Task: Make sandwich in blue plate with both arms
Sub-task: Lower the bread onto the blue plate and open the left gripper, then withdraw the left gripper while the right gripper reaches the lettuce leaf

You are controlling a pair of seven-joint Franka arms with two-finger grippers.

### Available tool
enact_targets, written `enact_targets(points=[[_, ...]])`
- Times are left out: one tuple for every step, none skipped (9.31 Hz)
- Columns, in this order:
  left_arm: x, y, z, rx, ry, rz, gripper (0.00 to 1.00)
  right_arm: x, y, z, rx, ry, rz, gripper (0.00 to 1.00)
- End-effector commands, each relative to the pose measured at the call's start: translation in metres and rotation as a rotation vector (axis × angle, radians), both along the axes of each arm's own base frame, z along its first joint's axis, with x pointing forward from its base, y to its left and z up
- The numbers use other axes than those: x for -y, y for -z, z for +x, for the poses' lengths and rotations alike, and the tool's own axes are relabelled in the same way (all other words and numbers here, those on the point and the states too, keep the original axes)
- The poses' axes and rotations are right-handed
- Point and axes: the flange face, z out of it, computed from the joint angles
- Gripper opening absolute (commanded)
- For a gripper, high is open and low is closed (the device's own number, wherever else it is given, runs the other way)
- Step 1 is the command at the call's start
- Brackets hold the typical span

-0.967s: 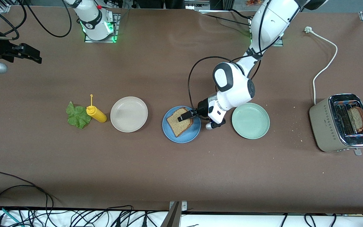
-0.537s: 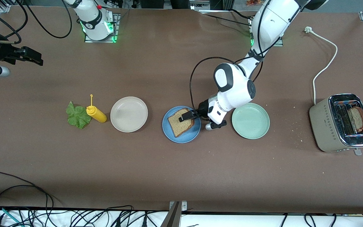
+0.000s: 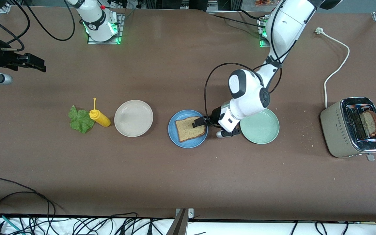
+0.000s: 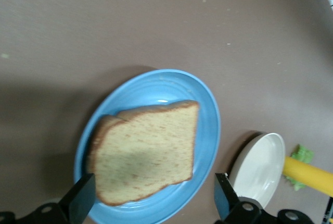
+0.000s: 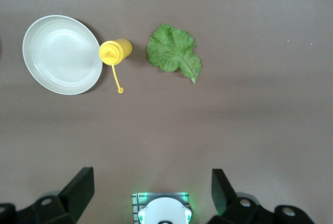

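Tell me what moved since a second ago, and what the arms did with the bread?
The left gripper, open, drew back toward the pale green plate, leaving the brown square bread slice flat on the round blue plate; the slice turned slightly. The right gripper drifted a little nearer the camera, over bare table. The beige-white plate, yellow squeeze bottle, green lettuce leaf and toaster stayed put.

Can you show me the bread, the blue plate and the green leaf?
Square brown bread slice [image 3: 189, 128], front view, its middle.
Round blue plate [image 3: 172, 130], front view, bare rim.
Ruffled green lettuce leaf [image 5: 172, 54], right wrist view, its middle.
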Motion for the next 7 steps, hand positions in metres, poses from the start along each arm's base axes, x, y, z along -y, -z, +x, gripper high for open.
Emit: enact_targets(points=[[-0.042, -0.036, 0.004, -0.06, 0.047, 0.082, 1.0, 0.002, 0.004, 0.006, 0.003, 0.003, 0.0, 1.0], [-0.061, -0.061, 0.008, -0.081, 0.069, 0.125, 1.0, 0.006, 0.014, 0.015, 0.015, 0.0, -0.008, 1.0], [-0.085, -0.087, 0.012, -0.114, 0.098, 0.189, 1.0, 0.018, 0.03, 0.026, 0.013, 0.015, -0.005, 1.0], [-0.115, -0.104, 0.016, -0.131, 0.128, 0.247, 1.0, 0.019, 0.049, 0.035, 0.015, 0.005, -0.01, 1.0], [-0.148, -0.119, 0.022, -0.144, 0.126, 0.277, 1.0, 0.019, 0.068, 0.043, 0.033, 0.002, -0.013, 1.0], [-0.172, -0.133, 0.024, -0.147, 0.132, 0.314, 1.0, 0.021, 0.096, 0.05, 0.043, 0.0, -0.014, 1.0], [-0.204, -0.15, 0.028, -0.144, 0.14, 0.379, 1.0, 0.029, 0.127, 0.053, 0.068, -0.014, -0.012, 1.0]])
